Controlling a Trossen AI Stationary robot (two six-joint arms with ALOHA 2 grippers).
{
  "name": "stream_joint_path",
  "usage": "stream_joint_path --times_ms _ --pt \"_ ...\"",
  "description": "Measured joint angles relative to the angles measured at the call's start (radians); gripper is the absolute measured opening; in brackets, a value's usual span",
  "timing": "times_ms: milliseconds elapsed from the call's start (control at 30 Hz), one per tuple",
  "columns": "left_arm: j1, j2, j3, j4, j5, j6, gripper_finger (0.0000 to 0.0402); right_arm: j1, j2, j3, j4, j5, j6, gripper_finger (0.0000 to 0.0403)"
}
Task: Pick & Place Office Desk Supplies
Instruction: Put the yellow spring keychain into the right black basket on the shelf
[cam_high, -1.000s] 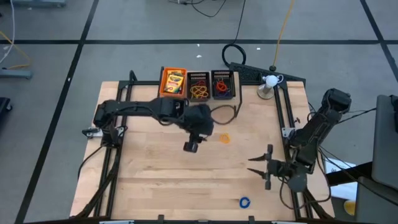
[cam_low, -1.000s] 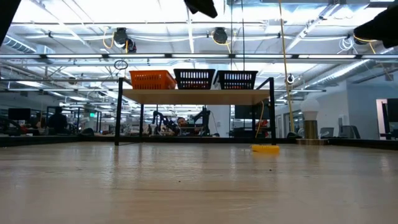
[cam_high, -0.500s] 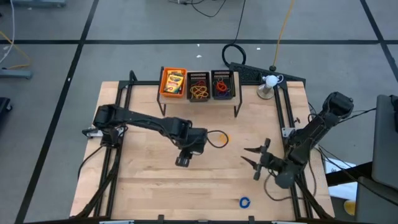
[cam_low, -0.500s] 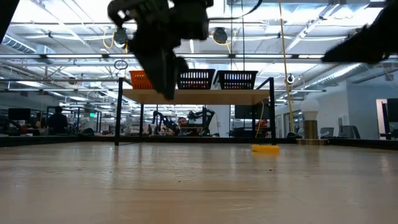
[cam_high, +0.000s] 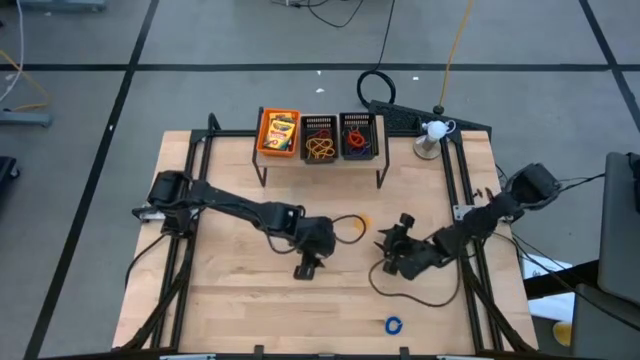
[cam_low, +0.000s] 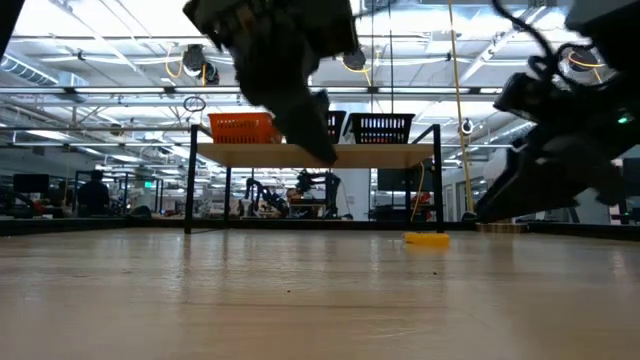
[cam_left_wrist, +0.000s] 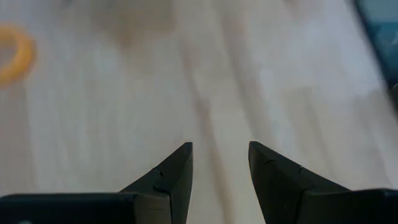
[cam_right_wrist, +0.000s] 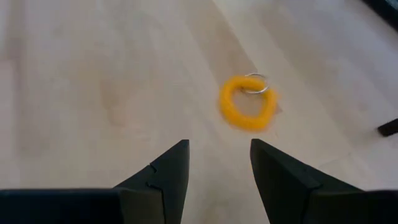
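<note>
An orange-yellow coil ring (cam_high: 358, 225) with a small metal ring on it (cam_right_wrist: 247, 102) lies flat on the wooden table near its middle; the low view shows it as a flat yellow shape (cam_low: 427, 238). A blue ring (cam_high: 393, 325) lies near the table's front edge. My right gripper (cam_high: 388, 245) hangs open just to the right of the orange ring, pointing at it (cam_right_wrist: 219, 146). My left gripper (cam_high: 305, 268) hangs open over bare wood to the ring's left and nearer (cam_left_wrist: 221, 149); the ring (cam_left_wrist: 12, 53) shows at the edge of its view.
A raised shelf (cam_high: 320, 160) at the table's far edge carries an orange bin with a yellow-and-green box (cam_high: 278, 132) and two black mesh bins holding loopy bands (cam_high: 320, 145) (cam_high: 358, 138). A white lamp (cam_high: 430, 135) stands at the far right. Cables trail from both arms.
My left gripper has come down and toward the near edge, staying open. My right gripper has swung from the right side toward the table's left and down, ending beside the orange ring, still open. The rings have not moved.
</note>
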Motion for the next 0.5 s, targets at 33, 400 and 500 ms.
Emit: stream_joint_path --times_ms 33,400,500 --pt "-0.01 -0.002 0.0 0.031 -0.003 0.004 0.015 -0.018 0.009 0.0 0.02 -0.001 -0.027 0.016" --pt "-0.12 -0.163 0.0 0.099 -0.156 0.044 0.015 -0.203 0.051 0.0 0.206 -0.157 -0.145 0.016" --pt "-0.162 -0.23 0.0 0.082 -0.214 0.066 0.015 -0.244 0.051 -0.013 0.213 -0.18 -0.113 0.0161"
